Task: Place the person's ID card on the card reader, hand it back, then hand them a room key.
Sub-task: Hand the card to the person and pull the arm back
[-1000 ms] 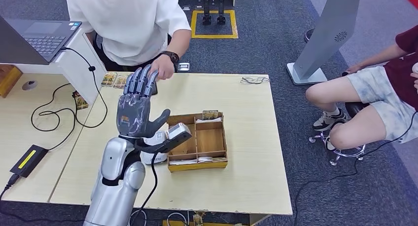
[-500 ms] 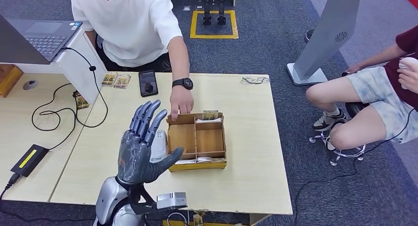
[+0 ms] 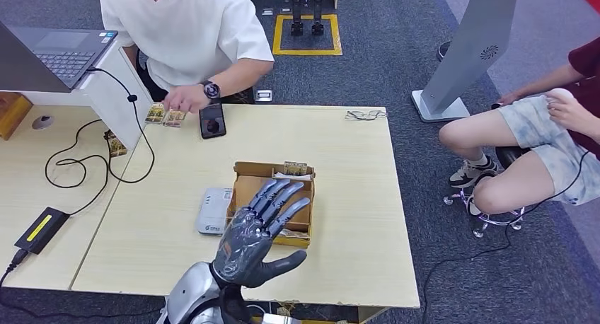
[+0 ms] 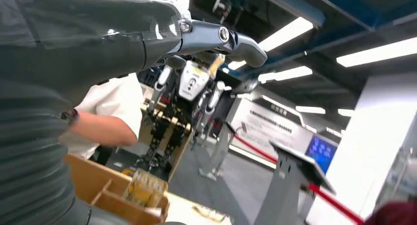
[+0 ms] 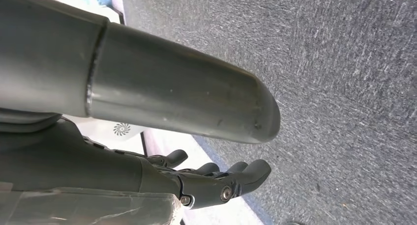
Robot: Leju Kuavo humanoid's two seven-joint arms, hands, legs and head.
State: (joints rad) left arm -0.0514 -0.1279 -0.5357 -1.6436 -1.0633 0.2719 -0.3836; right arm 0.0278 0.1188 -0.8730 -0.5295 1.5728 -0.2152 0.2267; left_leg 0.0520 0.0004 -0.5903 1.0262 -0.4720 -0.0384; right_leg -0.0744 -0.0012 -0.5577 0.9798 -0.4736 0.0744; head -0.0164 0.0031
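My left hand hovers with its fingers spread and nothing in it, above the near side of the wooden compartment box. The white card reader lies flat just left of the box, with no card on it. Small cards stand in the box's far compartment. Two printed cards lie at the table's far left beside a black phone, and the person's hand rests by them. In the left wrist view my thumb sticks out above the box. My right hand hangs empty over the carpet.
A person in a white shirt sits behind the table's far edge. Glasses lie at the far right of the table. A laptop, cables and a black power adapter occupy the left desk. Another person sits at the right.
My left hand has swung right and lower, from beside the card reader to over the box. The person's hand has left the box and gone back to the cards by the phone.
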